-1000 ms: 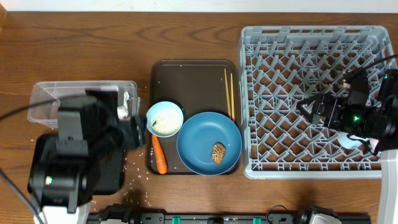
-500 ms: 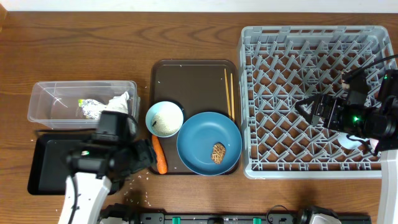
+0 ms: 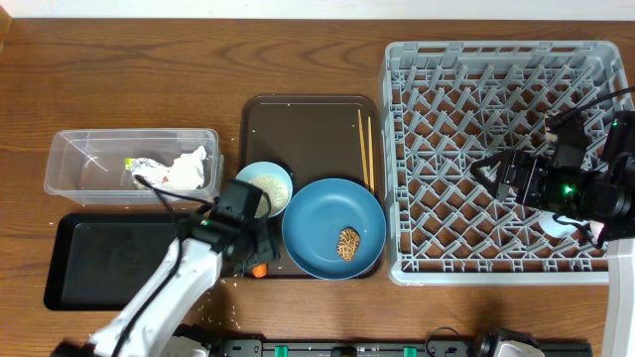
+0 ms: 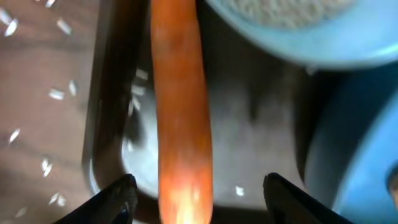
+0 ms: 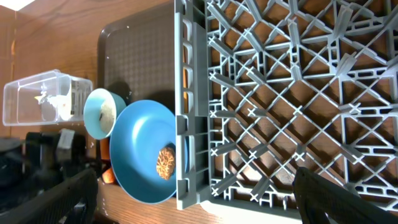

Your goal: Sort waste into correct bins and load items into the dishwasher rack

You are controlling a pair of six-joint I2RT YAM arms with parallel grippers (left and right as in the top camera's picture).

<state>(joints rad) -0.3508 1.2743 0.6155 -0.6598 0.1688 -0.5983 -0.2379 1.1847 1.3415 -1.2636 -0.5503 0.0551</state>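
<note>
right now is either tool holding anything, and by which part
Nothing is held. The left tool straddles the carrot, its fingers clear of both sides. The right tool hangs open above the dishwasher rack, empty.

Left gripper moved from over black tray to carrot, jaws now straddling it.

The left pincer points straight down, jaws parted; the right pincer hovers, jaws spread wide.
</note>
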